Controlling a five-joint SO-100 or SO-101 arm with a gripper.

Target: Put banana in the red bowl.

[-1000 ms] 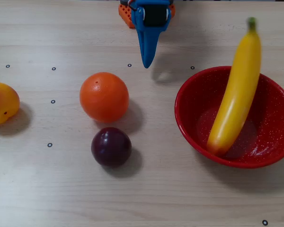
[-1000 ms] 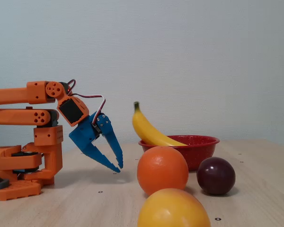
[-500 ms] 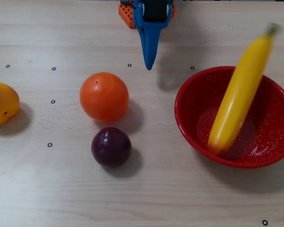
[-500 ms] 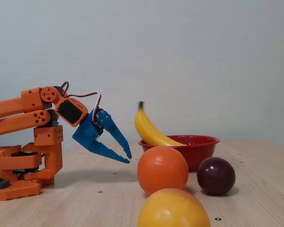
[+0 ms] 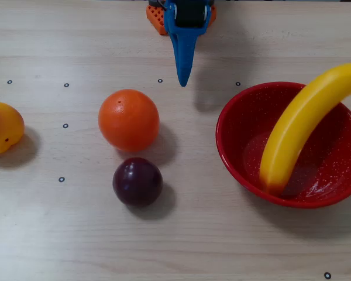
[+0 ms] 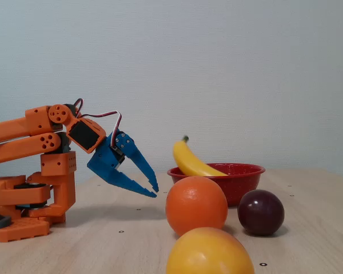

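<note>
Glossy banana (image 5: pixel 298 126) leaning in speckled red bowl (image 5: pixel 234 152). Left: round orange (image 5: pixel 128 119), dark plum (image 5: pixel 137 181). Blue end effector (image 6: pixel 154 190) slightly parted, empty.

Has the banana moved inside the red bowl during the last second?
Yes. In the overhead view the banana kept its blunt end in the red bowl, while its stem end swung right, past the bowl's right rim.

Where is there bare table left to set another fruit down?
Overhead, the widest bare patch is the front strip below the plum and red bowl. Another lies between the yellow fruit and orange. Orange and plum crowd together; the banana fills the bowl.
</note>
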